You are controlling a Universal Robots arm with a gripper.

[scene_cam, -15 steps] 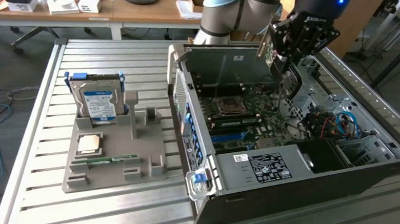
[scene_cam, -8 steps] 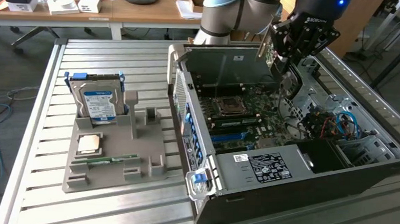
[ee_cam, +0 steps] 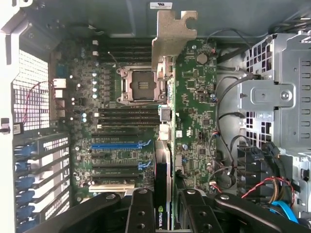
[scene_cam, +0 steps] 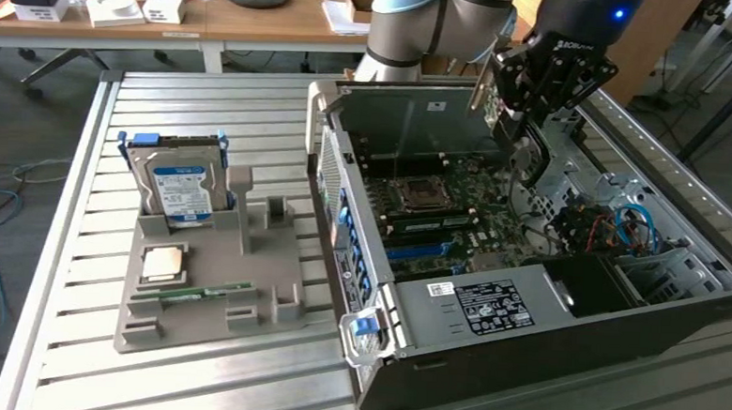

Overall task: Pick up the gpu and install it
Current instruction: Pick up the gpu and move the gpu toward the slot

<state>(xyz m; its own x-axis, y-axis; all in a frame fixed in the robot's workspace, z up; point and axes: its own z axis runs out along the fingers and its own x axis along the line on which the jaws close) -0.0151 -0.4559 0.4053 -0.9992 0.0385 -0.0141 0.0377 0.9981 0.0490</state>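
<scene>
Clearly, in the wrist view the gripper (ee_cam: 164,213) has its black fingers (ee_cam: 141,213) clamped on the gpu (ee_cam: 163,174), seen edge-on with its pale metal bracket (ee_cam: 172,36) at the far end, held over the motherboard (ee_cam: 199,97) beside the empty CPU socket (ee_cam: 138,85)

Next, in the exterior view the gripper hangs above the open computer case (scene_cam: 559,356); a hard drive (scene_cam: 182,186) stands on the grey tray (scene_cam: 211,291) at the exterior view's left
</scene>
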